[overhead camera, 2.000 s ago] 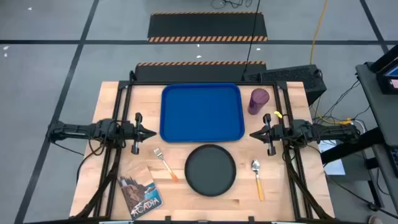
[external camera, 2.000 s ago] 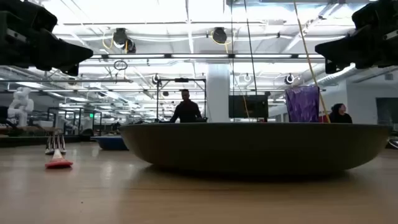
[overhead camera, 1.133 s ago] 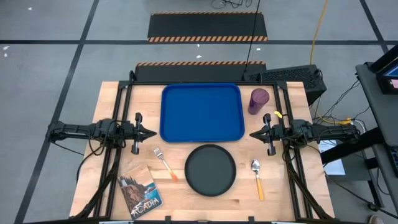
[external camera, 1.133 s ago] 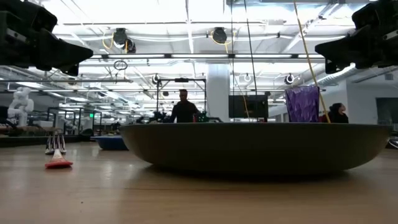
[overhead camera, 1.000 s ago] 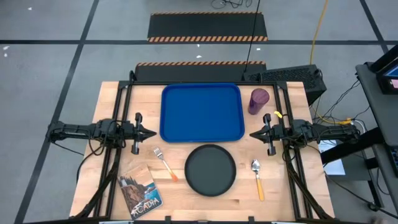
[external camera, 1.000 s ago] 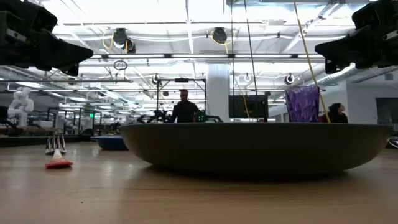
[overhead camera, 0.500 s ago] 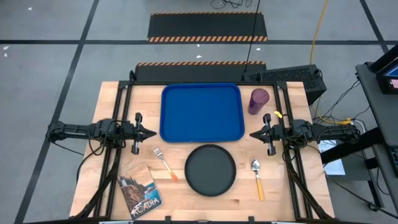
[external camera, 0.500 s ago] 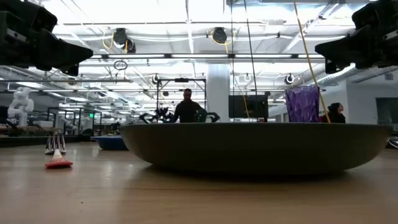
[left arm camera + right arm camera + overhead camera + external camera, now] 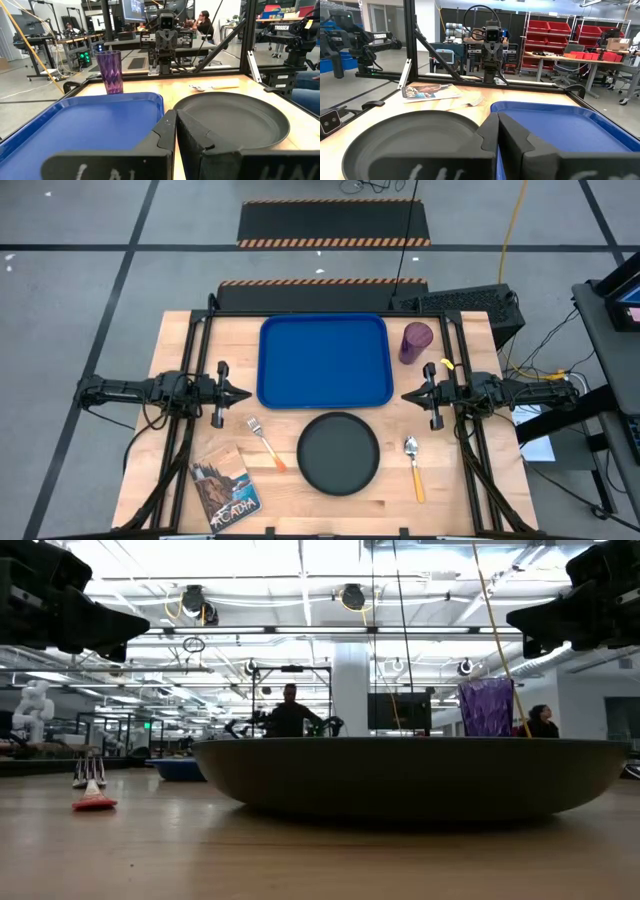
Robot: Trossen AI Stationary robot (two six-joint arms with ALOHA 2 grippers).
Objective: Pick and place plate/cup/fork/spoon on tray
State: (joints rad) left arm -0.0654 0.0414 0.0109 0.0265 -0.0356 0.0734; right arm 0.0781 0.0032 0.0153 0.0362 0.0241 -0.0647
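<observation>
High view: your left gripper [image 9: 243, 394] and right gripper [image 9: 408, 395] flanked the tray [image 9: 325, 362], fingers closed, empty. Plate [image 9: 339, 453], fork [image 9: 265, 444] and spoon [image 9: 412, 464] lay near the tray's front edge; the cup [image 9: 416, 343] stood beside its right.

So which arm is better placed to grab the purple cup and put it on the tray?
Probably the right arm. The cup stands beside the tray's right edge, just beyond the right tool, while the left tool waits across the tray. Both look shut.
</observation>
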